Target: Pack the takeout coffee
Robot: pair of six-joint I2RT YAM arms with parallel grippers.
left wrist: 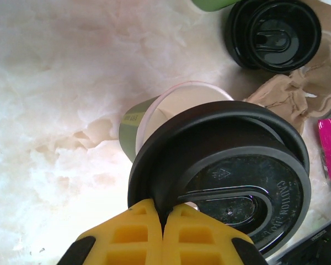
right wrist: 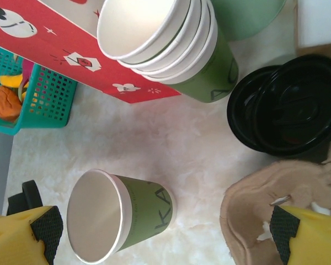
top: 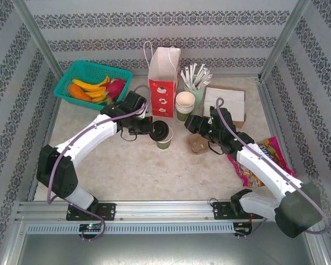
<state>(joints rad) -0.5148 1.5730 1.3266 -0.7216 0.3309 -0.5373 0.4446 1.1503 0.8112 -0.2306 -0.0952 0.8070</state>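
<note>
The left gripper (left wrist: pixel 164 221), fingers pinched together on the rim of the black lid (left wrist: pixel 231 176), holds it over the upright, uncovered cup (left wrist: pixel 133 124), whose mouth sits just below and off-centre beyond the fingertips, while the wide-open right gripper (right wrist: pixel 164 232) hangs near the cup's other side.

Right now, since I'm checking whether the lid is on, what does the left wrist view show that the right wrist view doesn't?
Left wrist: the left gripper shut on the edge of a black lid, which is not seated. Right wrist: the open right gripper, stacked cups, red bag, teal basket. Both: the green cup, not yet capped, loose black lids, brown carrier.
</note>
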